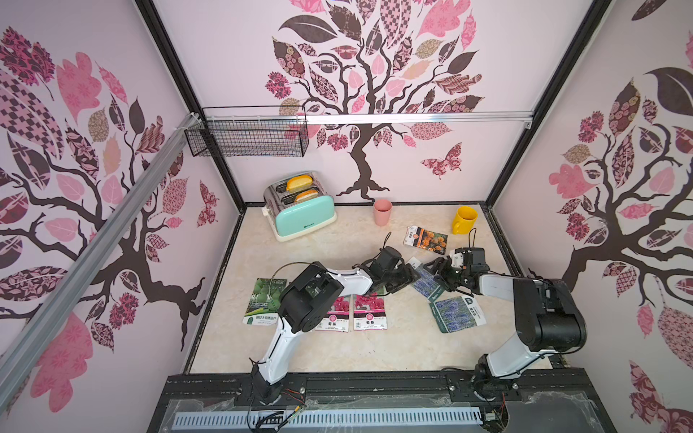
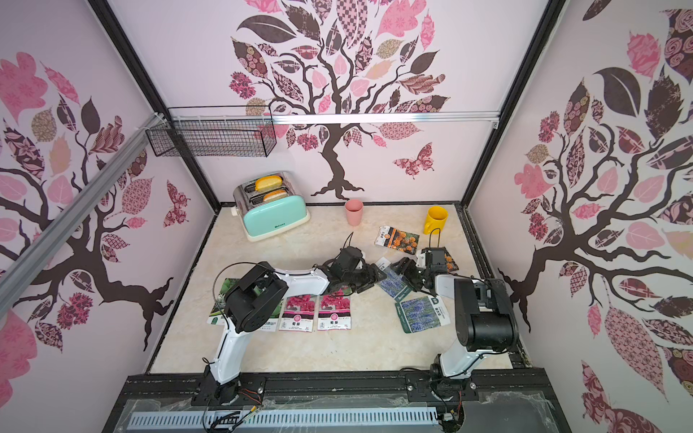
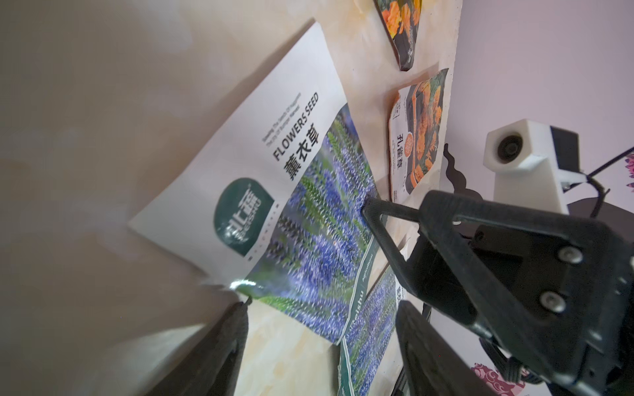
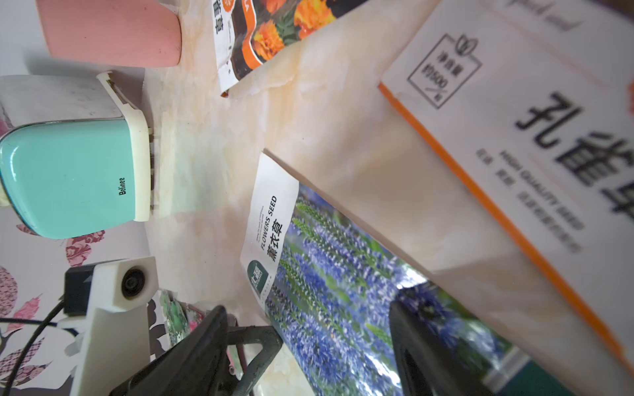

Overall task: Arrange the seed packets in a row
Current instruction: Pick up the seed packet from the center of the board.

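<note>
In both top views the row is started at lower centre: a gourd packet and two pink-flower packets lie side by side, partly hidden by the left arm, whose elbow could nudge them if it drops. Right of centre, the left gripper and right gripper face each other tip to tip over one skewed lavender packet. Each is spread open and holds nothing. They are so close that a push from either could knock fingers together. The left wrist view shows that lavender packet flat on the table, one corner seemingly lapping a second lavender packet, which a drag could pull askew. A right gripper fingertip sits at its edge. In the right wrist view the open jaws straddle the glossy sheet, and I reckon they may skid off rather than pinch it. A marigold packet lies close by and could get swept along.
</note>
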Action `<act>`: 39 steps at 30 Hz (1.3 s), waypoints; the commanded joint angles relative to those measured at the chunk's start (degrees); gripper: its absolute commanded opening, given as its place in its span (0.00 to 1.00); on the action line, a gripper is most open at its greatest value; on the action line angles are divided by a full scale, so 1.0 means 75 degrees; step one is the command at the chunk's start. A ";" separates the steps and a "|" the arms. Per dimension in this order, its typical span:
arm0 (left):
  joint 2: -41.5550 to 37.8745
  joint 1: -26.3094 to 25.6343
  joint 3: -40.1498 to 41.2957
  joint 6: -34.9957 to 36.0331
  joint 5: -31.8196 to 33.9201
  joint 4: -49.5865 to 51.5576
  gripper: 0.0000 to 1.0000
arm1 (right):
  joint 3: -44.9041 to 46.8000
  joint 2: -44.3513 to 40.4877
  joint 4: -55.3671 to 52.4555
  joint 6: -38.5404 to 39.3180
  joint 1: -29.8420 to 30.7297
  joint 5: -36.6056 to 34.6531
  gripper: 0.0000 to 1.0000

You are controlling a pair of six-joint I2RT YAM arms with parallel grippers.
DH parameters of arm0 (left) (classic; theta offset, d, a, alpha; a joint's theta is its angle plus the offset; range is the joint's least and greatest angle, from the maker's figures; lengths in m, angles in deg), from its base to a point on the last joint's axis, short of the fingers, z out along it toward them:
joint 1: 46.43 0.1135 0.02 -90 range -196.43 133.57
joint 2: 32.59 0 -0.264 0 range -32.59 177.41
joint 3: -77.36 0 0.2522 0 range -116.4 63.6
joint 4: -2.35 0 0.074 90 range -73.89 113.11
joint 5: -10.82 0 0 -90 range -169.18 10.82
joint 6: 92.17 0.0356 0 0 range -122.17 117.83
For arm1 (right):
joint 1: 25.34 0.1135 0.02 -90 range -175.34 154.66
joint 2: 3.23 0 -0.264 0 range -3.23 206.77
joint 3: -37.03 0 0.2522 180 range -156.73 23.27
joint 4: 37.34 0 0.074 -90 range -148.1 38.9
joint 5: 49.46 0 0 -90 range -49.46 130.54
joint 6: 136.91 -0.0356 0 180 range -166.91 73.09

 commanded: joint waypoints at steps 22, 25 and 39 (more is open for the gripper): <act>0.0751 -0.0069 -0.1266 0.0780 0.0544 0.1187 0.00 | 0.0447 -0.0806 -0.0464 -0.0224 0.0002 0.0261 0.75; 0.0487 -0.0015 -0.1561 0.1246 0.0522 0.1611 0.00 | 0.0056 -0.1444 -0.1283 0.0202 -0.0005 -0.0106 0.76; -0.2421 0.0201 0.0223 0.3159 -0.0127 0.3452 0.00 | -0.1495 -0.3469 -0.3527 0.1332 0.0007 -0.0746 0.78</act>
